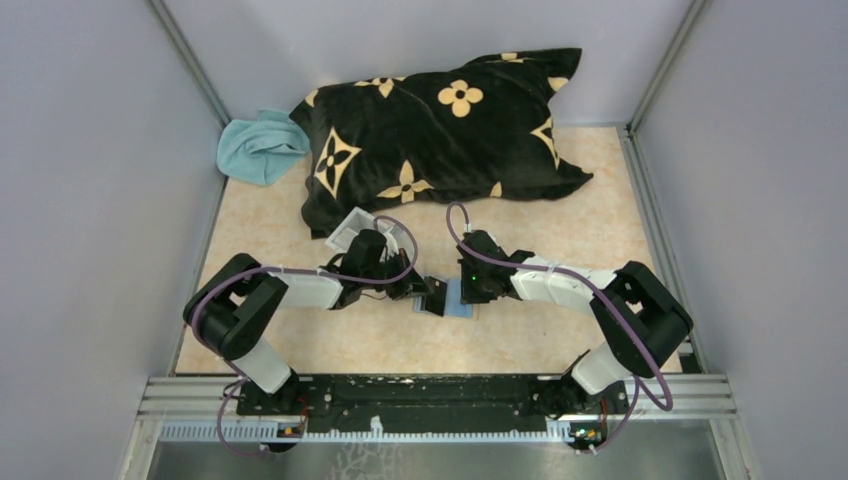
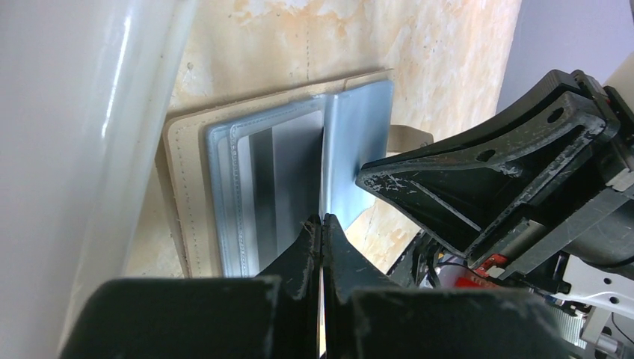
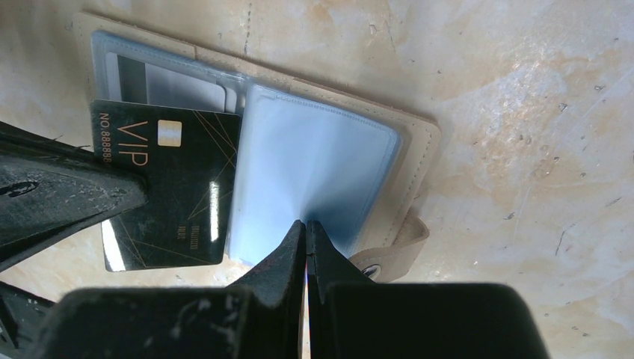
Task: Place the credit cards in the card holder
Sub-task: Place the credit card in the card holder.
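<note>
Holder point(image 3: 419, 149): tan, lying open and flat on the table point(image 3: 523, 112), mid-table between the two grippers, clear pockets facing up.
Tab point(image 3: 392, 250): tan strap with a snap stud, sticking out from the holder's edge beside the right fingers.
Sleeve point(image 3: 314, 164): a clear pocket leaf on the holder's right half, lying flat.
Card point(image 3: 176, 187): black, with "VIP" printed on it and a chip. It sits tilted over the holder's left half, one corner hanging past the edge over the table. It is not inside a pocket.
Left gripper point(image 2: 322, 222): jaws closed, pinching the card by its outer edge.
Right gripper point(image 3: 306, 224): jaws closed, pressing down on the sleeve.
Other cards: none can be made out for certain, though the left pockets show pale shapes behind the plastic.
Tray point(image 1: 352, 228): clear, just far of the left gripper, touching the pillow's near edge.
Pillow point(image 1: 440, 130): black with tan flowers, at the far side.
Cloth point(image 1: 258, 148): teal, bunched in the far-left corner against the pillow.
</note>
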Tool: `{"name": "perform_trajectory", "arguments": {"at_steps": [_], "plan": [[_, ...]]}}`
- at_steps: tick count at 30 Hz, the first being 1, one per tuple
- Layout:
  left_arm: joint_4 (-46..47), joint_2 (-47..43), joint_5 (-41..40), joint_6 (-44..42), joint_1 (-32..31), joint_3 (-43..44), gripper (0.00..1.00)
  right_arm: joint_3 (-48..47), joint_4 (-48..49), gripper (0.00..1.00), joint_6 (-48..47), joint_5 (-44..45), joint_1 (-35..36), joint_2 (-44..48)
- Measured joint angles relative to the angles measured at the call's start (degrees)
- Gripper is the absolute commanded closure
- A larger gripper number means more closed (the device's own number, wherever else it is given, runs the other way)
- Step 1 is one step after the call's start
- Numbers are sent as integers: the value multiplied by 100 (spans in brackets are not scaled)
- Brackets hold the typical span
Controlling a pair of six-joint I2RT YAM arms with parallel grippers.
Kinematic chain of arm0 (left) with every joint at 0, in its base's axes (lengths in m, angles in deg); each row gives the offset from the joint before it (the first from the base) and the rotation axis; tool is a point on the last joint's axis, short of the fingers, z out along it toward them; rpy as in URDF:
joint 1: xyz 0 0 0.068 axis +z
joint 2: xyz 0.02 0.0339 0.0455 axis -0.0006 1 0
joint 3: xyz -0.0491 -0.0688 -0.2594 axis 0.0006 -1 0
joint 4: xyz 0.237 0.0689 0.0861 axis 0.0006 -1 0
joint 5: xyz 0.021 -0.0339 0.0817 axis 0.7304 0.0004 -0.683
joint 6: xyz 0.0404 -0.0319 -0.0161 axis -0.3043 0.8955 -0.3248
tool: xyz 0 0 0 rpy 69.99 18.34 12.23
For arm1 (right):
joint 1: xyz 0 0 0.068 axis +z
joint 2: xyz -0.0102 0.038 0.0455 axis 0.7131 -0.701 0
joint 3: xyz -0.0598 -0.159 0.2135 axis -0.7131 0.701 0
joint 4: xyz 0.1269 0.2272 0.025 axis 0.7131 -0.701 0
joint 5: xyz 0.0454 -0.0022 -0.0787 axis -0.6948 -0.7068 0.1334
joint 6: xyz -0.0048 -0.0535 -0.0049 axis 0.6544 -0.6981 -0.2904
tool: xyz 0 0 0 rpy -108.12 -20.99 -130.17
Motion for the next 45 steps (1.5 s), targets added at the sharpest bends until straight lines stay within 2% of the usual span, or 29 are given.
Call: {"name": "perform_trajectory", "arguments": {"at_steps": [28,45], "plan": [[516,-85,-11,85,-37,-192,100,0,11,100,-39,-13,0,-11],[304,-46,-232,85,-142,-168,100,0,22,100,-87,-26,0,-11]]}}
